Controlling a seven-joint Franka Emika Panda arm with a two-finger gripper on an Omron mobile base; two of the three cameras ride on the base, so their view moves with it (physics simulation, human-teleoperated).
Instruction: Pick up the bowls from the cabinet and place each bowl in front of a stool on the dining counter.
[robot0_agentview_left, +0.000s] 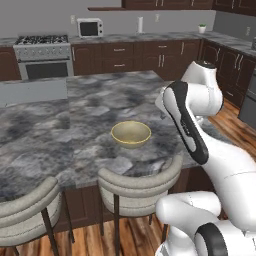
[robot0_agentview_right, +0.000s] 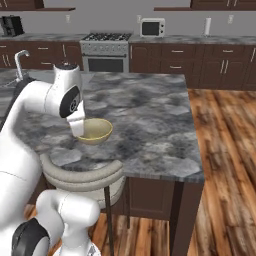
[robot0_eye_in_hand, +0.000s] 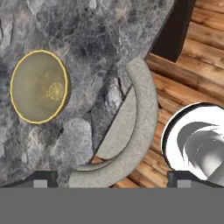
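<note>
The olive-tan bowl with its yellowish rim stands upright on the dining counter, near the front edge and just behind a grey stool. My gripper is high above the counter edge and looks straight down. It is open, with its fingertips wide apart and nothing between them. The bowl lies well off to the side of the fingers. The white patterned bowl and the wall cabinet are out of view.
A second stool stands to the left of the first. The sink and tap are set in the counter's far left. Stove, microwave and low cabinets line the back wall. Wooden floor lies to the right.
</note>
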